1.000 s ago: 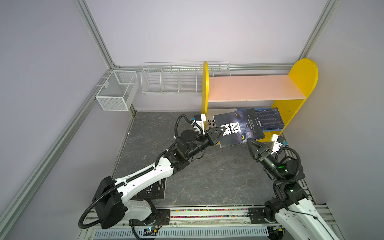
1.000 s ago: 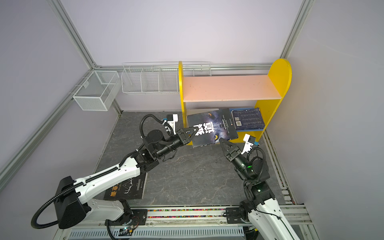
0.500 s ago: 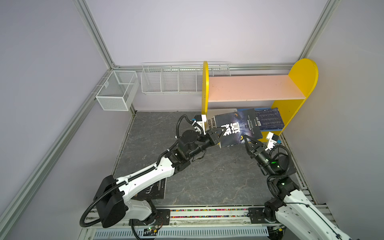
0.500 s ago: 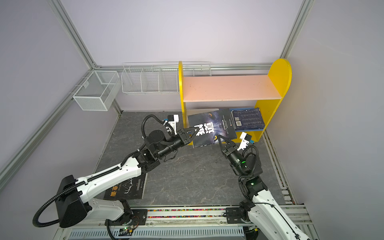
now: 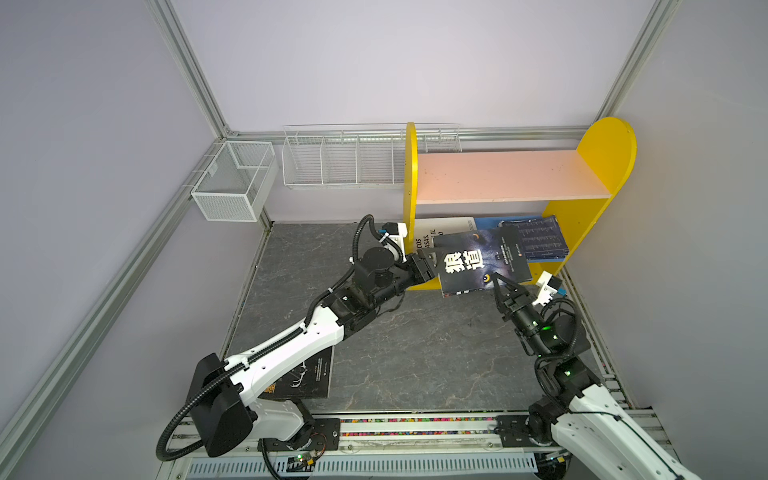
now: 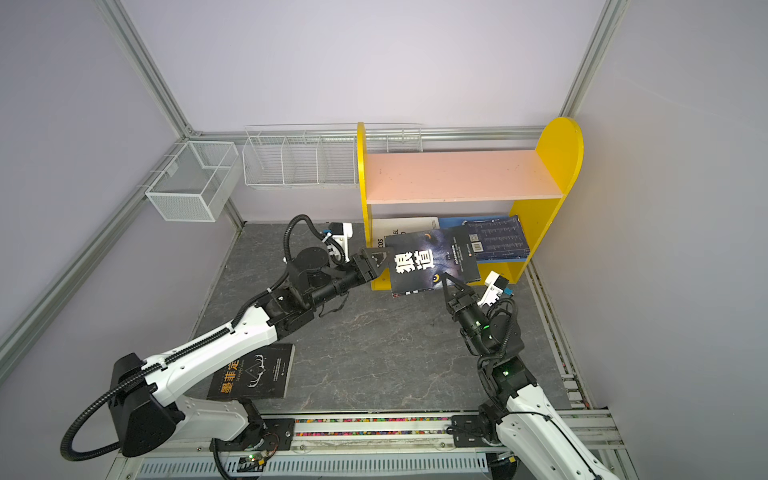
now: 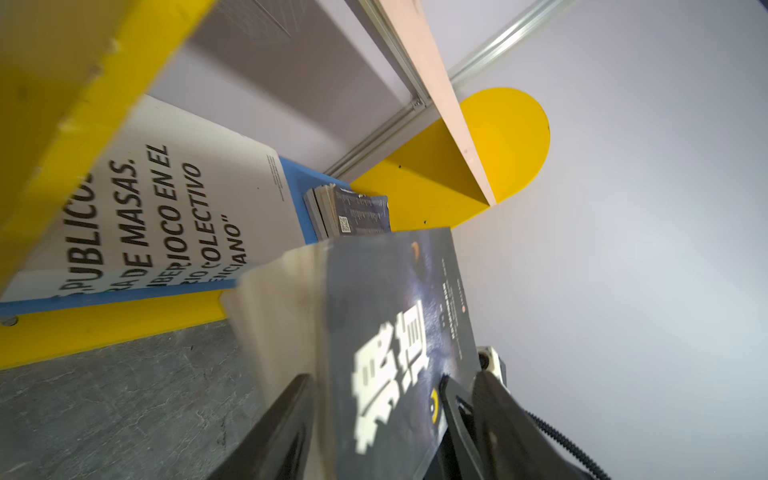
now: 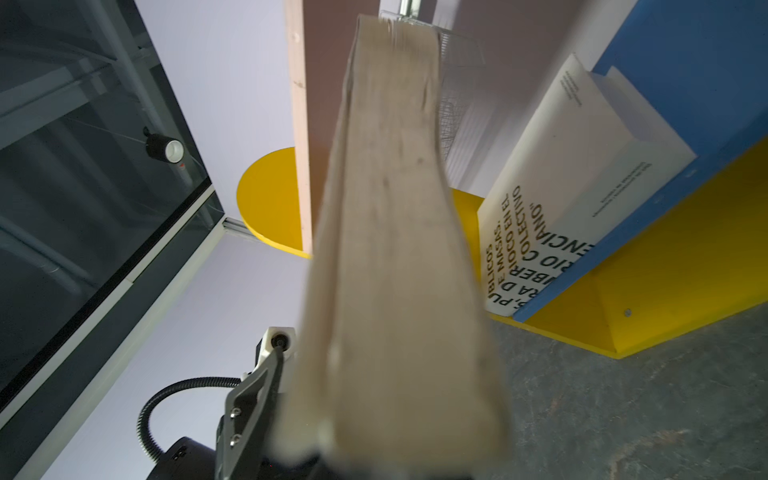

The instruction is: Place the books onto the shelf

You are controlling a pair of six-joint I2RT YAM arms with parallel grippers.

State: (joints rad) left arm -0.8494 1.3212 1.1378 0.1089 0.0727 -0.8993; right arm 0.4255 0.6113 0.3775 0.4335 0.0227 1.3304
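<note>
Right, the left arm [image 5: 291,345] reaches long and low across the table [image 5: 415,353] toward the shelf [image 5: 602,145]. The left gripper [image 5: 430,259] has its jaws spread either side of the black book [image 5: 482,262] at its left corner. The right arm [image 5: 548,332] is folded up tight, and the right gripper [image 5: 498,286] pinches the book's near edge by the right corner. The book hangs just in front of the blue lower board [image 7: 299,183], cover up, its longer side seemingly along the shelf front. On that board lie a white book [image 5: 428,235] and, beside it, stacked navy books [image 5: 540,237]. A second black book [image 6: 257,374] lies flat under the left arm.
</note>
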